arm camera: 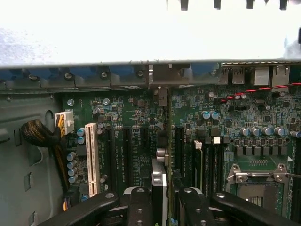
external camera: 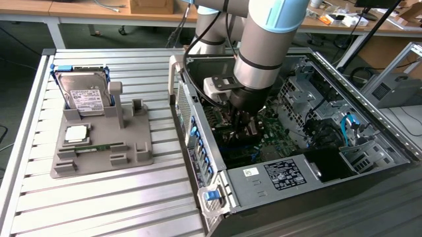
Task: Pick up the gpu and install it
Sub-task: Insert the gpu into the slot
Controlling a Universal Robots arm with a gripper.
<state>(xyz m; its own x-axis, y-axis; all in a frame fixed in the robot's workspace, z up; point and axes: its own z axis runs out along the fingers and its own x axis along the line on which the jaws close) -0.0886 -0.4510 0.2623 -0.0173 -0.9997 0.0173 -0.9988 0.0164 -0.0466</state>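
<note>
Workshop benches stand behind a slatted metal table that carries an open desktop computer case and, at the exterior view's left, a grey parts holder with a silver hard drive and a narrow memory stick. Reaching down into the case, the robot arm's gripper is clamped on the gpu, held edge-on between the fingers, just above the green motherboard. Judging from this, the install step is in hand: the card hangs over the black expansion slots beside a white slot, apparently not seated. Seating would call for lining the card's edge with one slot and its bracket with the rear opening.
</note>
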